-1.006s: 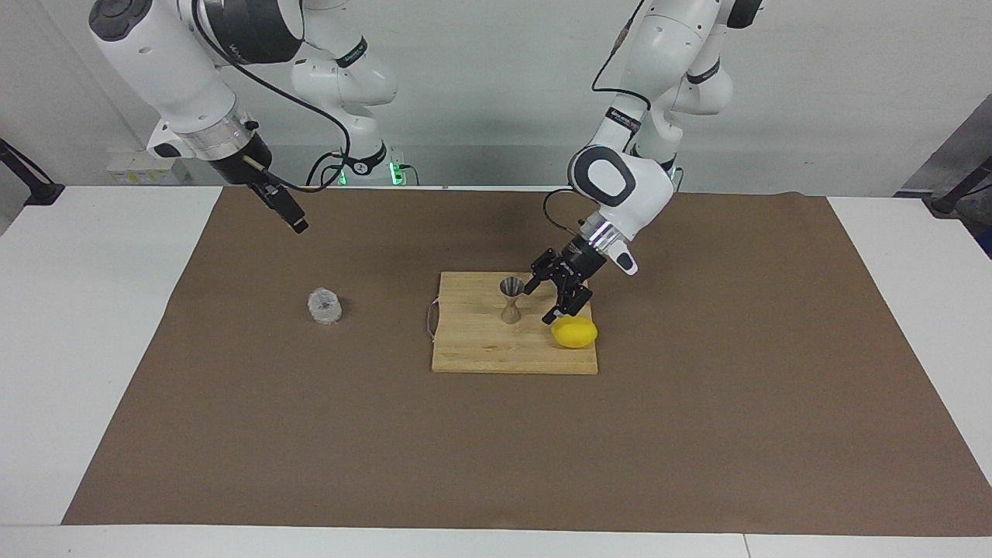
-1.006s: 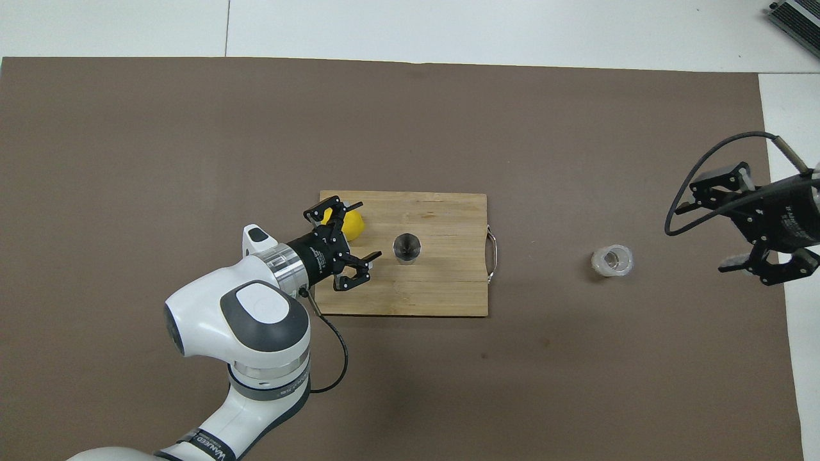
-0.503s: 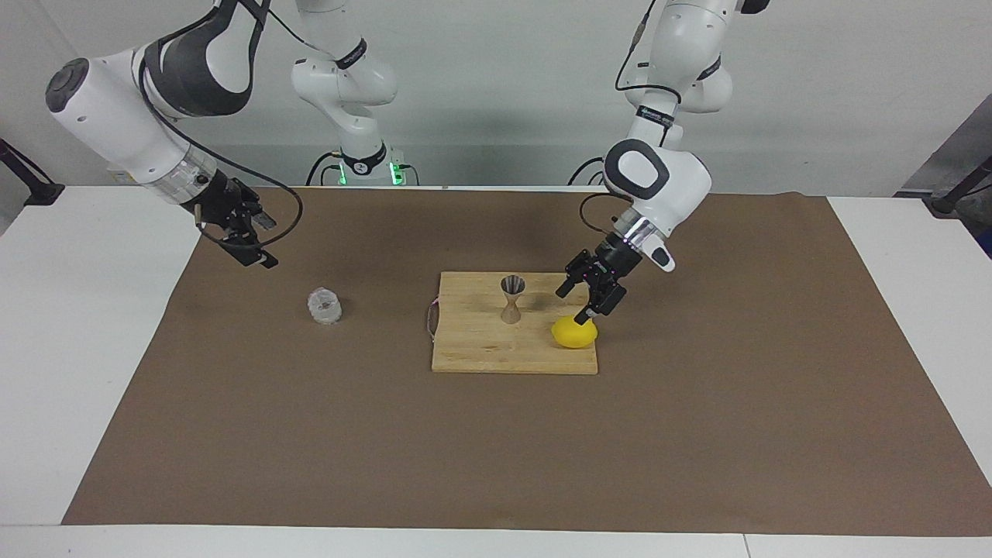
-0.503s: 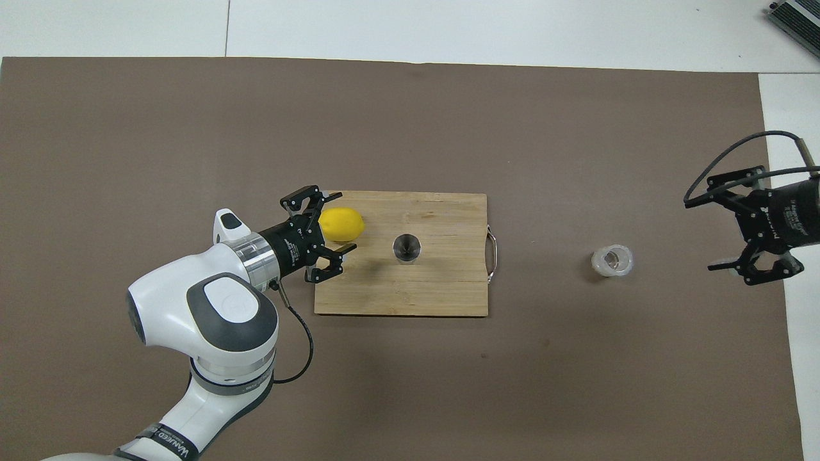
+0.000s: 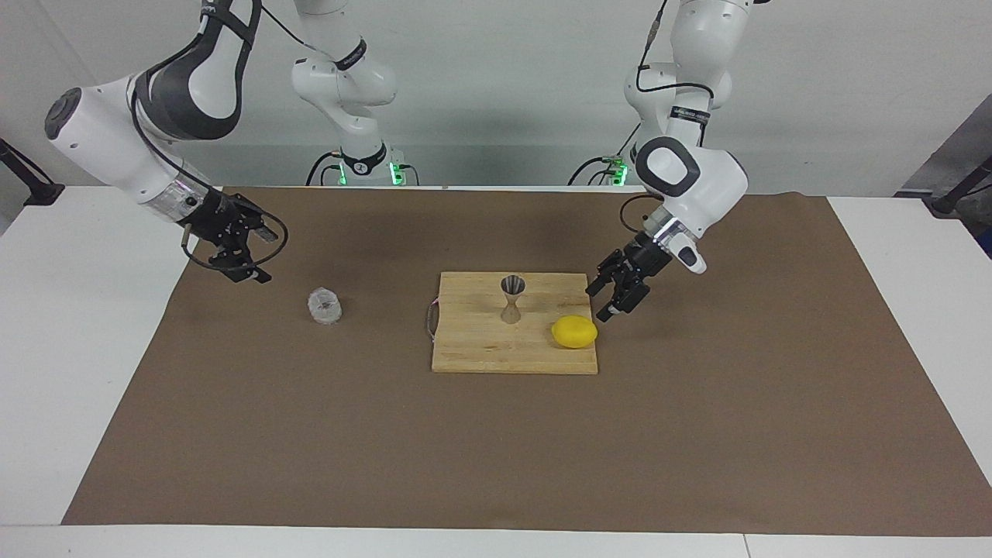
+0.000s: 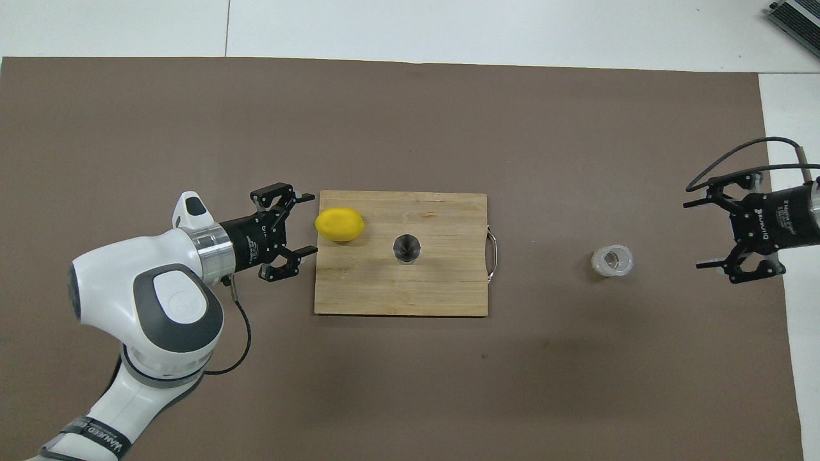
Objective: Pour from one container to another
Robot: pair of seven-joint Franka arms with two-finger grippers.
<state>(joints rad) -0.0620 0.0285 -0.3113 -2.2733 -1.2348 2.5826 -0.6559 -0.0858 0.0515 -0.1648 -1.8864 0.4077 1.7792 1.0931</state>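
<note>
The clear faceted glass cup (image 5: 325,305) stands on the brown mat, toward the right arm's end; it also shows in the overhead view (image 6: 612,260). The steel hourglass jigger (image 5: 512,298) stands upright on the wooden cutting board (image 5: 480,349), and shows from above (image 6: 407,248). My right gripper (image 5: 263,256) is open and empty, well above the table and off to the side of the cup, with a gap between them (image 6: 693,235). My left gripper (image 5: 599,304) is open and empty, just off the board's edge next to the lemon (image 6: 312,223).
A yellow lemon (image 5: 574,332) lies on the board (image 6: 397,294) toward the left arm's end, also seen from above (image 6: 339,225). The board has a metal handle (image 6: 492,253) on the end facing the cup. A brown mat (image 5: 496,449) covers the table.
My left gripper has drawn back from beside the jigger, past the lemon, off the board's edge. My right gripper has come down and closer to the glass cup. Cup, jigger and lemon have not moved.
</note>
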